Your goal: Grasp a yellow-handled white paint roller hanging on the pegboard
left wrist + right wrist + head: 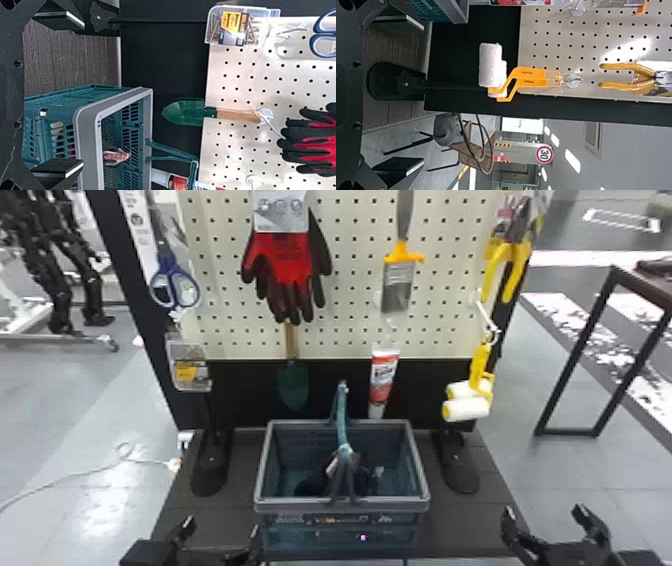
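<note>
The right tool (549, 526) is waiting low, fingers apart; a careless reach could be knocking the paint roller (472, 390) off the pegboard (350, 320).

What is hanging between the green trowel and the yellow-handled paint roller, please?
A red-and-white tube hangs there, between the green trowel and the paint roller; the head view shows this.

The red glove (285, 272) hides the trowel's (293, 387) upper handle. The paint roller's (490, 65) nearer white roll half hides the other; the pliers (647, 83) run off the edge.
</note>
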### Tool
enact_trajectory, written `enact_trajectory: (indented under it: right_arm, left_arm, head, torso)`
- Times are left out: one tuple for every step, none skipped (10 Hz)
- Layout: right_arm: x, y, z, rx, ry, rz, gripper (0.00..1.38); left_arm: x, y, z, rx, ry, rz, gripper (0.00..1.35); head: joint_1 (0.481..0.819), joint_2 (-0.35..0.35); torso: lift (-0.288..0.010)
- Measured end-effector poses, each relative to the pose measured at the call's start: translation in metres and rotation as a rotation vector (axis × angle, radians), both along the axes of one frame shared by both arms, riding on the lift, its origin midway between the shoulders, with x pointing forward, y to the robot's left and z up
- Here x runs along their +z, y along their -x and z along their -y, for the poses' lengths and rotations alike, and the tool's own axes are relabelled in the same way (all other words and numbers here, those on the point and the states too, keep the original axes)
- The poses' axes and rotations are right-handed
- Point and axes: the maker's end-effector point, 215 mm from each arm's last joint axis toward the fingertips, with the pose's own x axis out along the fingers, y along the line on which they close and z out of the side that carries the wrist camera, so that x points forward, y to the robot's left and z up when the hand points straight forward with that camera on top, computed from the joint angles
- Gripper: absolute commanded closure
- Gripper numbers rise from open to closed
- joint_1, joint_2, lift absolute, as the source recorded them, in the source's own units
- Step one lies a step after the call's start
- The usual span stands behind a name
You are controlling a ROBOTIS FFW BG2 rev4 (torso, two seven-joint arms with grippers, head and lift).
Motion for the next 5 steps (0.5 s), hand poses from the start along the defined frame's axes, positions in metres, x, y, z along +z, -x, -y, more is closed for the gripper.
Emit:
enact_trajectory:
  right_arm:
    - [0.0012,-0.0012,-0.0001,0.0,0.0,0.003,0.13]
    - [0.0024,-0.0021,0.0001,0.0,-0.001,0.005,0.13]
    - [0.0038,-0.0026,0.0008,-0.002,-0.005,0.008,0.12]
    - [0.0044,-0.0037,0.0011,-0.002,-0.009,0.008,0.12]
    - [0.004,-0.0055,0.001,0.0,-0.012,0.001,0.12]
  left_arm:
    - [0.0003,-0.0003,0.0005,0.0,0.001,0.0,0.09]
    - [0.0006,-0.0005,0.0005,0.0,0.002,0.001,0.09]
    - [0.0006,-0.0005,0.0008,0.0,0.002,0.001,0.09]
    - [0.0,-0.0005,0.0012,-0.001,0.002,0.0,0.09]
    - [-0.0001,-0.0008,0.0015,-0.002,0.002,-0.001,0.09]
  head:
    - [0.549,0.0]
    - [0.549,0.0]
    - [0.549,0.0]
    - [0.549,0.0]
    - [0.549,0.0]
  torso:
    - [-0.1]
    - [-0.1]
    - [-0.1]
    - [-0.1]
    - [-0.1]
